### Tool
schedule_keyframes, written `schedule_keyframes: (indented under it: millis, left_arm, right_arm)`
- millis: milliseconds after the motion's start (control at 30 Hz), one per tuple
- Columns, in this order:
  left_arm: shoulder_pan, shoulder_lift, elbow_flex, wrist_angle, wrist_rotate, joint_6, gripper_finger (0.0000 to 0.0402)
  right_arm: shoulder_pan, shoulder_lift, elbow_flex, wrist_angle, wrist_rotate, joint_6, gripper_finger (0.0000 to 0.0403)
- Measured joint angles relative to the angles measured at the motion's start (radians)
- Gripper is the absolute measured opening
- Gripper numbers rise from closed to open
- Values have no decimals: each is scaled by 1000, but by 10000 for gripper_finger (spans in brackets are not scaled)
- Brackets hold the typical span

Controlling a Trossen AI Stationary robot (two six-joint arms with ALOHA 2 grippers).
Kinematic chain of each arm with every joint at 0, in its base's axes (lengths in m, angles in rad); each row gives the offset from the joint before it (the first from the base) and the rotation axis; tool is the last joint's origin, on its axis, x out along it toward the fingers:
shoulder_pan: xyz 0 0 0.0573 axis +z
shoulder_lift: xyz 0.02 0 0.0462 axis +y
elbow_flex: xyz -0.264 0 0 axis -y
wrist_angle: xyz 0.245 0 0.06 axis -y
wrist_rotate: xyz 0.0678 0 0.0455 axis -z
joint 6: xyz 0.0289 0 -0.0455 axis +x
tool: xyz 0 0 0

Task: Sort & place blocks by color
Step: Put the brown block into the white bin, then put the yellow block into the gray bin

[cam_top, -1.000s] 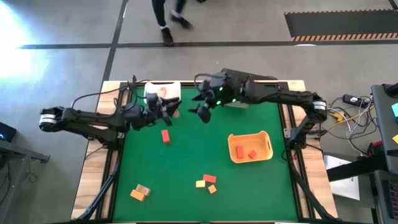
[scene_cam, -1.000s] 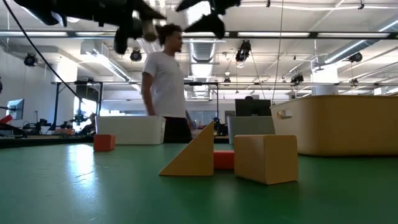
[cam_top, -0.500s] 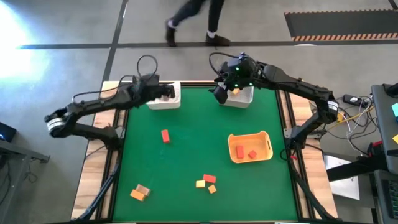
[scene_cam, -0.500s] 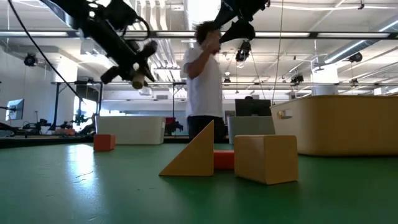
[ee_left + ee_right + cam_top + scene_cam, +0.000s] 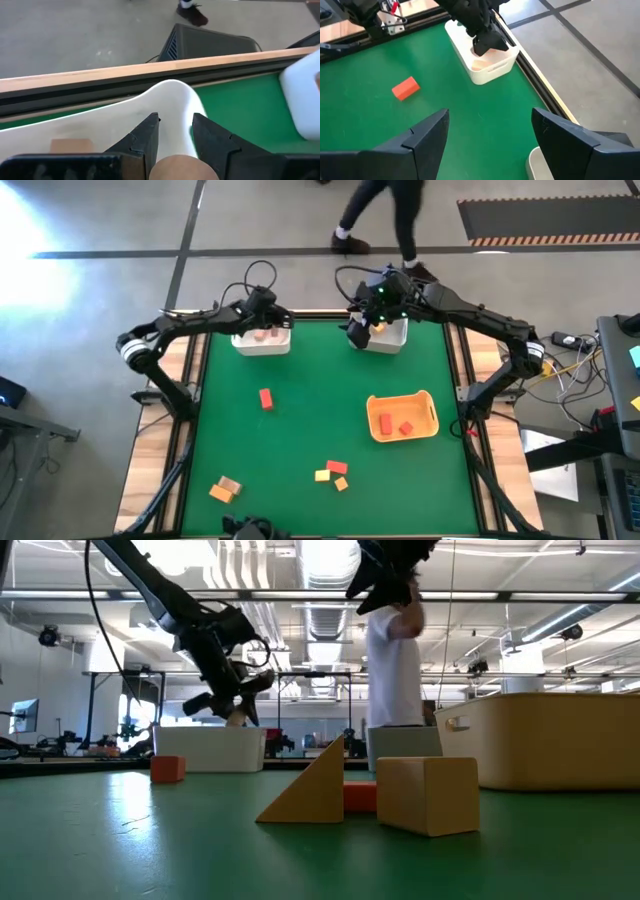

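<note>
the left claw (image 5: 175, 131) grips a rounded tan wooden block (image 5: 184, 168) above the white plastic bin (image 5: 262, 340) at the green desk's (image 5: 300, 430) far edge; the right claw (image 5: 490, 132) hangs open, empty

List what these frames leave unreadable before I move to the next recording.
- Right white bin: high view, contents mostly covered by the open right hand.
- Left hand: left wrist view, a tan block between its fingers is cut off by the frame edge.
- Orange tray: low view, wall hides the contents.
</note>
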Motion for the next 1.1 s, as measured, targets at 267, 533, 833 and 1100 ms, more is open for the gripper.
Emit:
schedule_keyframes:
  millis: [267,533,833,1100]
  left_arm:
    - [0,-28,-7,0,2,0,206]
    - [-28,-174,-7,-2,129,-44,220]
    - [-302,-397,-12,3,127,-203,187]
    - [-637,-421,-7,14,-19,-387,170]
  right_arm:
    - [-1,9,-1,2,-1,-21,276]
    - [-1,53,-1,3,-19,-72,270]
    - [-9,134,-2,101,-32,-245,251]
    - [-49,201,-2,249,-176,-278,230]
